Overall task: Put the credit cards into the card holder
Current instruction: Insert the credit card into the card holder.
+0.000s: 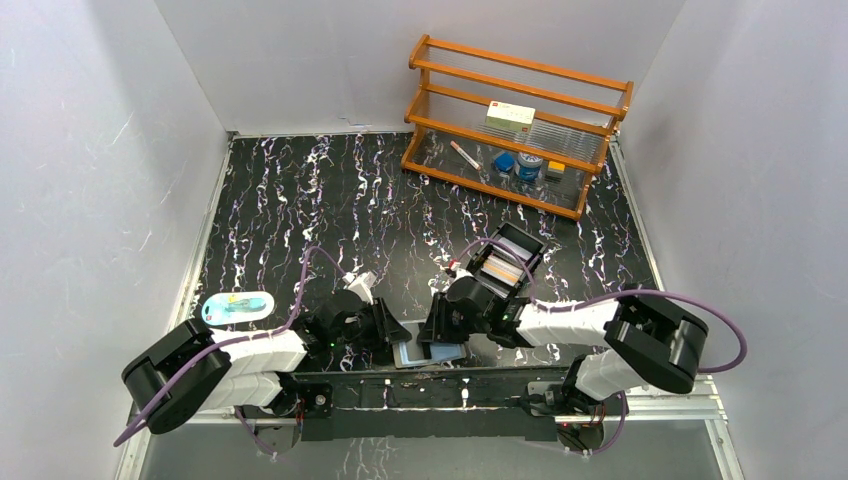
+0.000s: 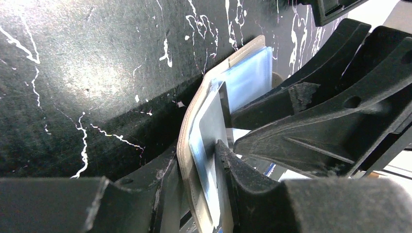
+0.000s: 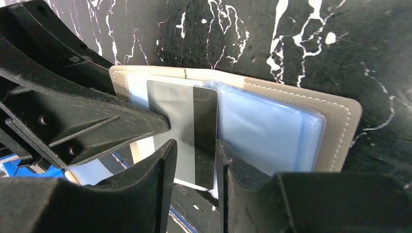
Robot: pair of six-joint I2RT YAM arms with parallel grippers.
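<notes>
Black, white-veined table (image 1: 300, 200): at 6 o'clock, by its near edge, the card holder (image 3: 335, 121) lies open. The left gripper (image 2: 194, 153) straddles the holder's cover edge, fingers half closed. The right gripper (image 3: 195, 145), fingers half apart, straddles a grey credit card (image 3: 177, 102) on the blue sleeves; whether it pinches the card, I cannot tell. A wooden rack (image 1: 515, 120) stands at 1 o'clock.

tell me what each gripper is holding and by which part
The left gripper holds nothing: its jaws stand apart around one edge of the card holder. The right gripper seems to hold nothing: its jaws stand apart over the credit card on the holder.
</notes>
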